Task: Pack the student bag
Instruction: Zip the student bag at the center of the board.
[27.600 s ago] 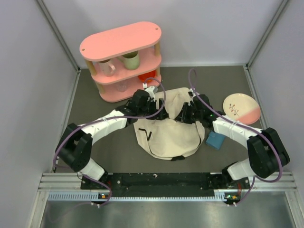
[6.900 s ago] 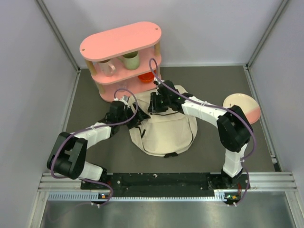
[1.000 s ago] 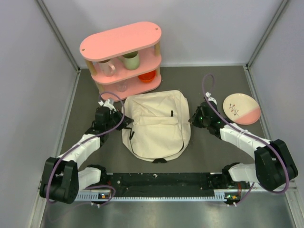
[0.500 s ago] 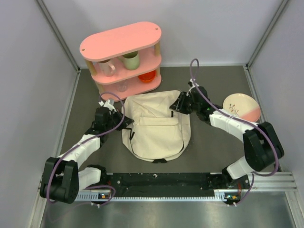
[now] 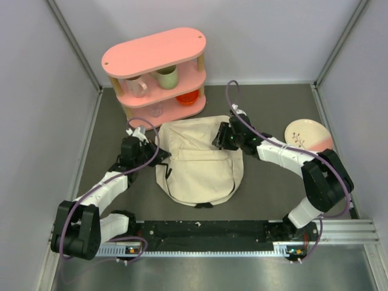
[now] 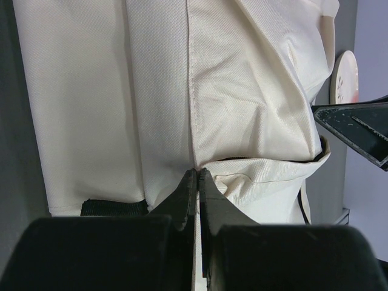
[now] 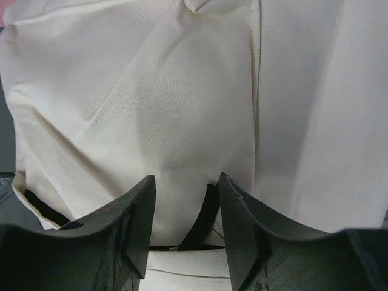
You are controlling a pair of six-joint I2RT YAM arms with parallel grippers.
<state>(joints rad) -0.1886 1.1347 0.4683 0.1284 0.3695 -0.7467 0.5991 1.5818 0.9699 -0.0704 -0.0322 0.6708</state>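
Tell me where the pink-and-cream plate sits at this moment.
In the top view, the plate lies flat on the right side of the table, with the right arm between it and the student bag.

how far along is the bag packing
Looks done: the student bag lies flat, its contents hidden. In hand: the left gripper is shut on the bag's left edge, and the right gripper hangs open over a dark tab. Left: probably zipping it shut, since a dark gap shows at the pocket.
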